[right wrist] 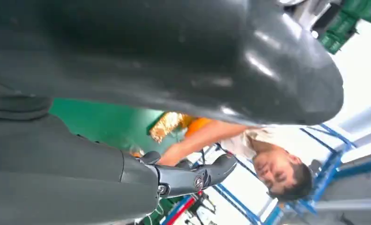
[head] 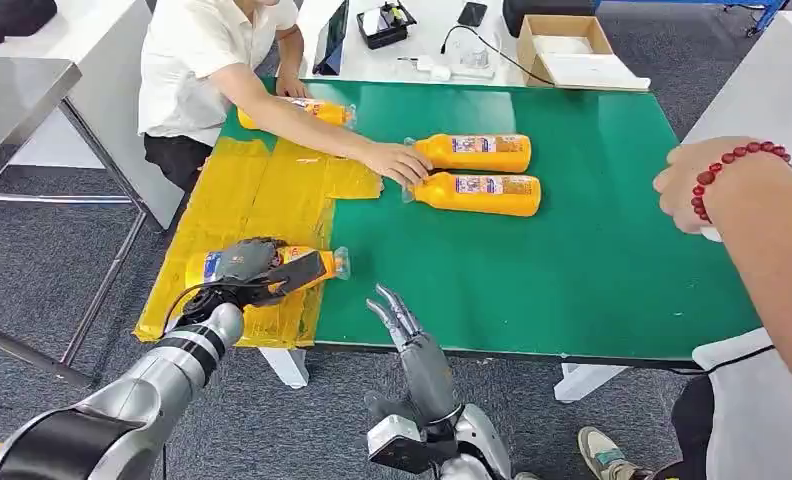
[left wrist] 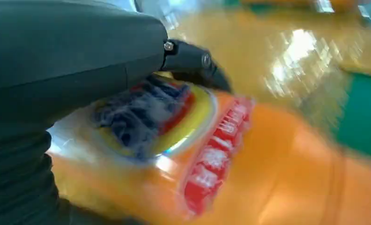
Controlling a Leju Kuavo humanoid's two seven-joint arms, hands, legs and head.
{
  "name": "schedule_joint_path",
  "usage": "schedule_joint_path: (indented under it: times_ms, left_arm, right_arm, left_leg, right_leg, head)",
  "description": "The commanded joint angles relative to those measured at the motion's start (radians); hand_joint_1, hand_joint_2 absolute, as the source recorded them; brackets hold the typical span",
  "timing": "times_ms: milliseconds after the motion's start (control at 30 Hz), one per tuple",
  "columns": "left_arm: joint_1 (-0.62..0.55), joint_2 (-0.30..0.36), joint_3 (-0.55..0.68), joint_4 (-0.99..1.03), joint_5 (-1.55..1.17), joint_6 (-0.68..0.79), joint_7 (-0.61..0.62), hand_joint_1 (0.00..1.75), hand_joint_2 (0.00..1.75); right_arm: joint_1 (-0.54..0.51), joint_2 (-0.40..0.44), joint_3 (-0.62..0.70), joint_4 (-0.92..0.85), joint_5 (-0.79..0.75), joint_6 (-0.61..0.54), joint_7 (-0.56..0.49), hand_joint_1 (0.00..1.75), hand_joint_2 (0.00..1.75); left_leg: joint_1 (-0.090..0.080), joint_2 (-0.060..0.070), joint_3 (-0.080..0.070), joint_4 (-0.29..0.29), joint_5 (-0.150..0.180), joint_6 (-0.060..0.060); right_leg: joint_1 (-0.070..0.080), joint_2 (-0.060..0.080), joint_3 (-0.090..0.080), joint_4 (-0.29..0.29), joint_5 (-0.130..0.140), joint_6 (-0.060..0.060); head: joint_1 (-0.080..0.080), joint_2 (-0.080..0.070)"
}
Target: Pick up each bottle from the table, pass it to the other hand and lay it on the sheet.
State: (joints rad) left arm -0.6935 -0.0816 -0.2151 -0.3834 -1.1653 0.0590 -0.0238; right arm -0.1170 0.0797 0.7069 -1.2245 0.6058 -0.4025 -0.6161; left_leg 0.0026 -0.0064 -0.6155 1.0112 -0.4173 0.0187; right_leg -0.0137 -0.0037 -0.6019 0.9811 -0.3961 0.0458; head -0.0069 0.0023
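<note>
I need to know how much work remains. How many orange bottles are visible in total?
4. One bottle is in the left hand over the yellow sheet; one lies at the sheet's far end; two lie on the green table. Others may be hidden.

From high on the robot, the head view looks forward and down across the green table (head: 572,260). The left wrist view sits close against a bottle (left wrist: 277,159) (blurred). The right wrist view, turned, shares the table (right wrist: 99,122) and a seated person (right wrist: 249,145).
</note>
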Motion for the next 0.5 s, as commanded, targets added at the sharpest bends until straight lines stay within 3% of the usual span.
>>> schedule_joint_path:
  times_ms: [33,267,500]
  left_arm:
    - [0.011,-0.005,0.081,0.081,0.151,-0.191,-0.144,0.0,0.0]
    - [0.01,-0.006,0.081,0.08,0.151,-0.191,-0.145,0.0,0.0]
    - [0.031,0.011,0.118,0.044,0.362,-0.396,-0.32,0.0,0.0]
  right_arm:
    - [-0.046,0.013,-0.007,0.132,-0.037,-0.026,-0.046,0.0,0.0]
    - [-0.046,0.013,-0.007,0.132,-0.037,-0.026,-0.046,0.0,0.0]
    - [-0.075,0.019,0.008,0.199,-0.081,-0.071,-0.082,0.0,0.0]
  left_leg:
    - [0.0,0.001,0.005,-0.002,-0.001,0.0]
    - [0.0,-0.001,0.007,-0.001,-0.001,0.0]
    - [0.0,0.002,0.011,-0.003,-0.001,-0.001]
  right_leg:
    - [0.0,0.001,0.005,-0.002,-0.001,-0.001]
    - [0.0,0.0,0.008,-0.001,-0.001,-0.001]
    - [0.0,0.003,0.011,-0.002,-0.001,-0.002]
  head:
    - [0.0,0.0]
    - [-0.001,0.0]
    - [0.0,0.0]
